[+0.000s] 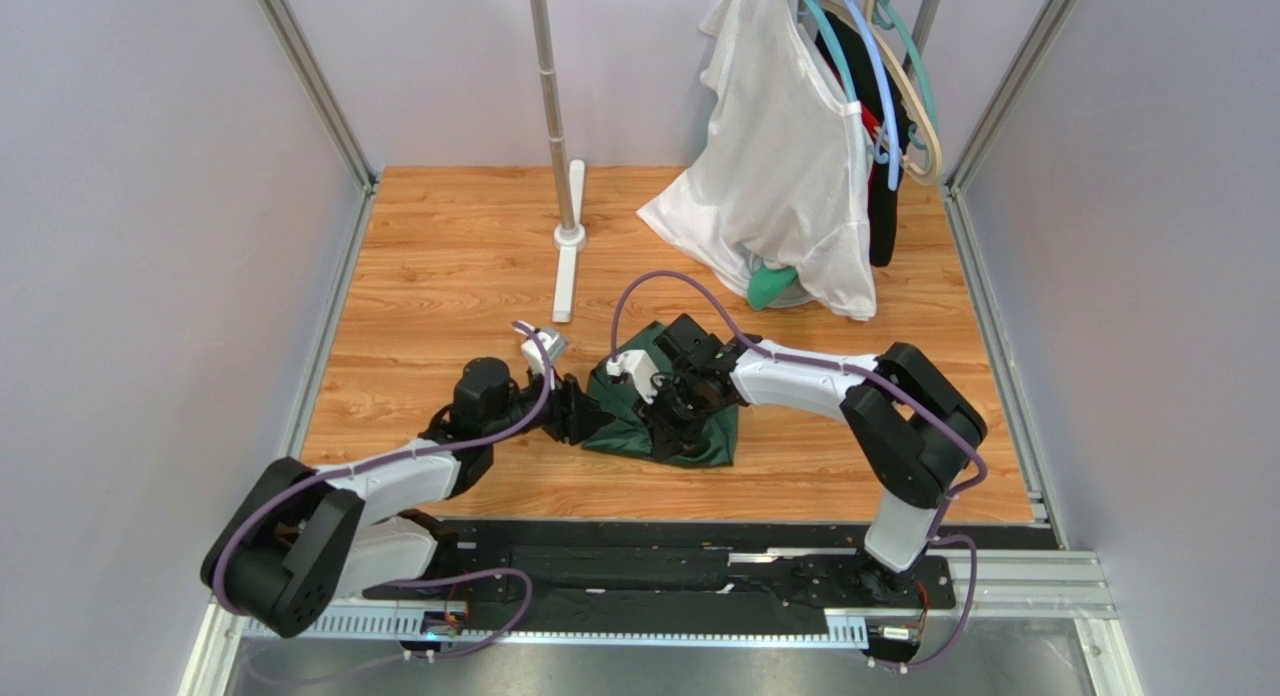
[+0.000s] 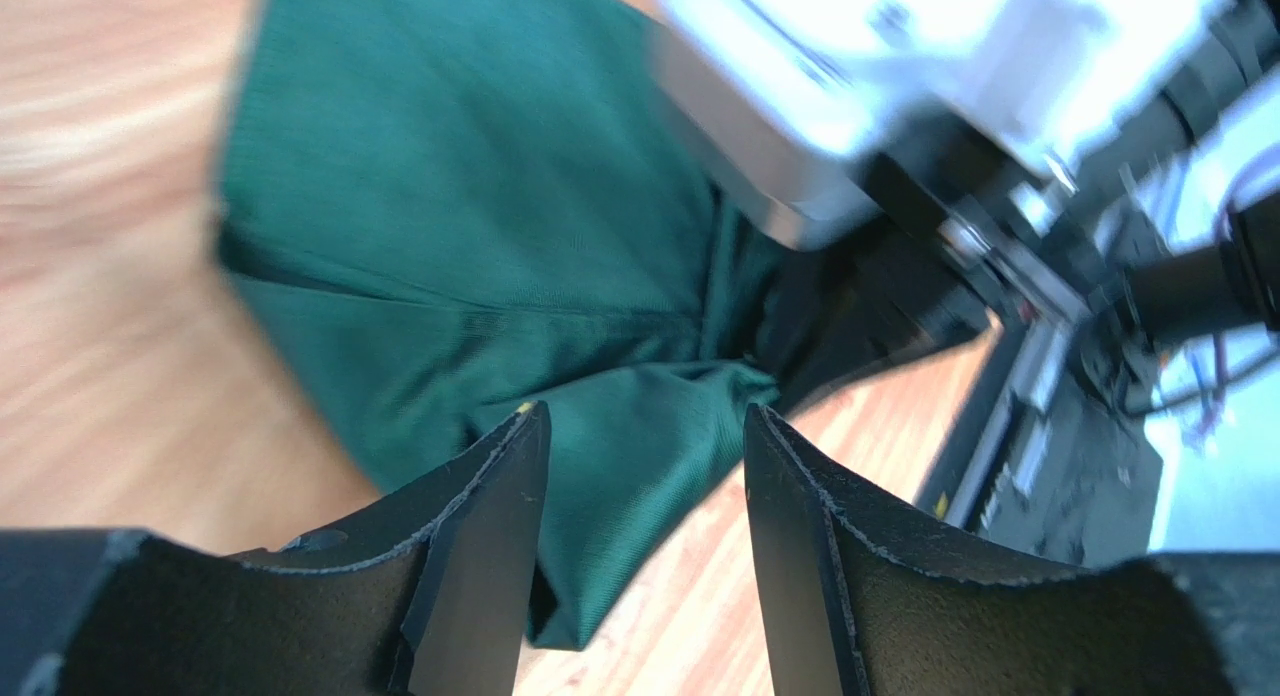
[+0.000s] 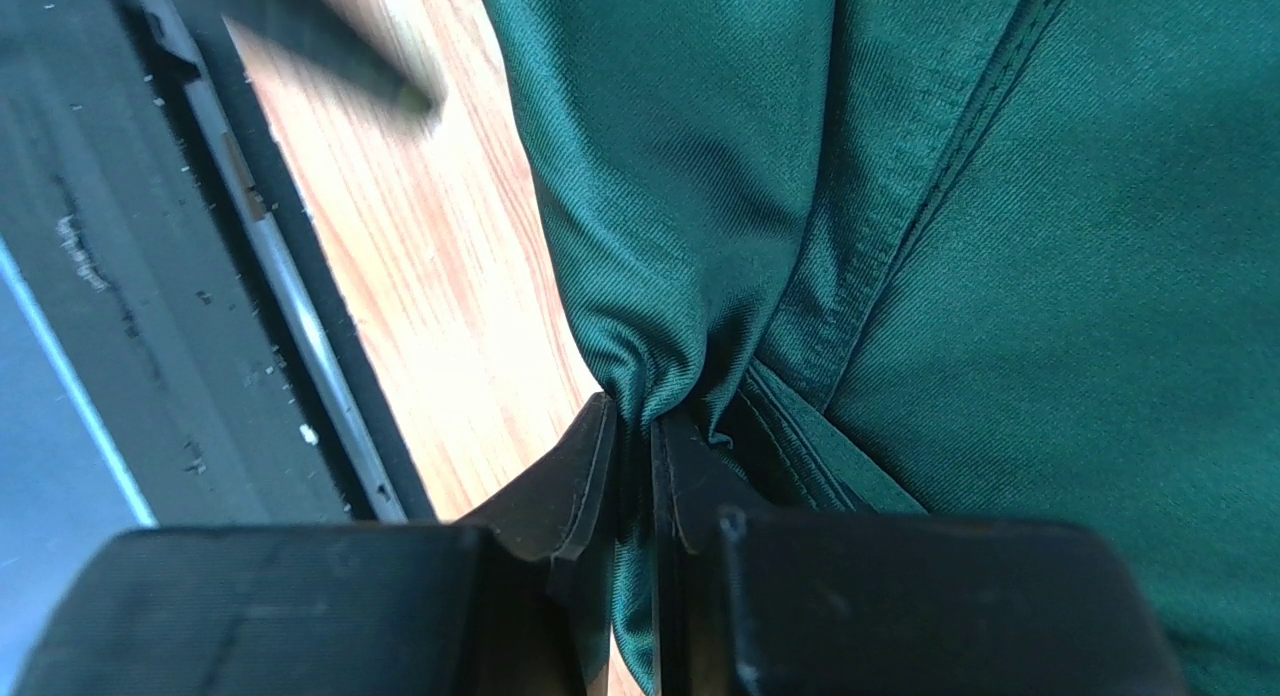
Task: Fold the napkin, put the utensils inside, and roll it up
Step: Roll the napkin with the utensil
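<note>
The dark green napkin (image 1: 669, 426) lies bunched on the wooden table between both arms. My right gripper (image 1: 679, 396) is shut on a gathered fold of the napkin (image 3: 1052, 276); the cloth is pinched between its fingertips (image 3: 643, 426). My left gripper (image 1: 579, 411) stands open at the cloth's left side. In the left wrist view a loose corner of the napkin (image 2: 481, 201) lies between the spread fingers of the left gripper (image 2: 643, 426), touching neither. The right arm's white wrist (image 2: 842, 96) hangs over the cloth there. The utensils are out of view.
A white garment on hangers (image 1: 781, 171) hangs at the back right, with a brighter green garment (image 1: 774, 287) under it. A stand pole (image 1: 559, 141) rises at the back centre. A black rail (image 1: 676, 569) runs along the near edge. Walls close both sides.
</note>
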You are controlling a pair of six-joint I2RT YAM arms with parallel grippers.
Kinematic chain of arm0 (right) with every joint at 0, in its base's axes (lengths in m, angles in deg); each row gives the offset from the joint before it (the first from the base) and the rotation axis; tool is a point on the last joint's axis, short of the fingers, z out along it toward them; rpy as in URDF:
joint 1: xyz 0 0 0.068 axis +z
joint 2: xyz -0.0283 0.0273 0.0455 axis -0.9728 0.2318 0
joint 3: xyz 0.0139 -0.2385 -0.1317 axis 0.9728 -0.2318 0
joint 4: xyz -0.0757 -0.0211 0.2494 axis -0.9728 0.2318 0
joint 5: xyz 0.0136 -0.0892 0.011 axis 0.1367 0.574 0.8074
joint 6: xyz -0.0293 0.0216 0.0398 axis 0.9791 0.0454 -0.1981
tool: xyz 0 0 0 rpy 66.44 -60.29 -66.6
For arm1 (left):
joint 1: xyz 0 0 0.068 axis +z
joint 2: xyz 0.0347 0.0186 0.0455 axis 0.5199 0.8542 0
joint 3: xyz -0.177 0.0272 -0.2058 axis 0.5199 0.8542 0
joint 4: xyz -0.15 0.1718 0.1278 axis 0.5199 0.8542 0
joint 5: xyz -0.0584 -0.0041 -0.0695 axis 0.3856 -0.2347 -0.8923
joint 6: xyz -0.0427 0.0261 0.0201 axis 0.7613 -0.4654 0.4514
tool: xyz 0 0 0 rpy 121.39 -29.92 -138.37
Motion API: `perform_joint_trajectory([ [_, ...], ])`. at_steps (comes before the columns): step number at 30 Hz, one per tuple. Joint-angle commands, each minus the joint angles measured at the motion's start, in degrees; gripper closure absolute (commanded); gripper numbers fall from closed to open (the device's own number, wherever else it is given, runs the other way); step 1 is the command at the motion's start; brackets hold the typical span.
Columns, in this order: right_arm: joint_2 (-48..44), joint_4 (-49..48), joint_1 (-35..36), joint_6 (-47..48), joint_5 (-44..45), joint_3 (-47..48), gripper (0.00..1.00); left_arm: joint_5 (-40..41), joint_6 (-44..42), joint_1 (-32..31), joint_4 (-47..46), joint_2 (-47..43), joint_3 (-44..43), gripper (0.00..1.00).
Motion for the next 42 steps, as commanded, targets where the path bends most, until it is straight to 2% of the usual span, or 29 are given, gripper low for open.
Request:
perform_joint_trajectory([
  [1, 1.8, 3.9, -1.5, 1.8, -4.8, 2.2, 1.0, -3.5, -3.9, -4.1, -7.3, 3.1, -1.4, 0.41],
  [10, 2.1, 4.9, -3.9, 3.7, -7.2, 2.2, 1.0, -5.2, -8.9, -9.5, -7.6, 12.8, -7.0, 0.39],
  [18, 2.7, 6.2, -5.3, 5.8, -9.3, 2.3, 1.0, -11.2, -11.9, -11.4, -7.6, 21.3, -11.8, 0.39],
  [28, 3.2, 7.8, -7.7, 6.8, -11.9, 3.4, 1.0, -7.7, -11.0, -14.5, -6.2, 23.5, -10.9, 0.4],
  [31, 3.2, 7.5, -8.3, 6.8, -12.3, 3.4, 1.0, -3.6, -10.5, -15.3, -6.4, 24.2, -9.8, 0.4],
  [33, 2.9, 7.2, -8.9, 6.6, -12.7, 3.3, 1.0, -2.4, -8.0, -15.3, -9.6, 24.1, -8.2, 0.4],
  [34, 2.8, 6.9, -8.8, 6.6, -12.7, 3.2, 1.0, -2.0, -6.7, -15.3, -16.2, 23.5, -5.5, 0.4],
  [36, 2.8, 7.0, -8.8, 6.5, -12.8, 3.1, 1.0, -2.1, -3.4, -15.3, -21.5, 23.9, -3.6, 0.38],
  [42, 2.8, 7.1, -8.9, 6.5, -12.9, 3.1, 1.0, -2.5, -1.8, -15.3, -29.2, 26.2, -1.8, 0.36],
])
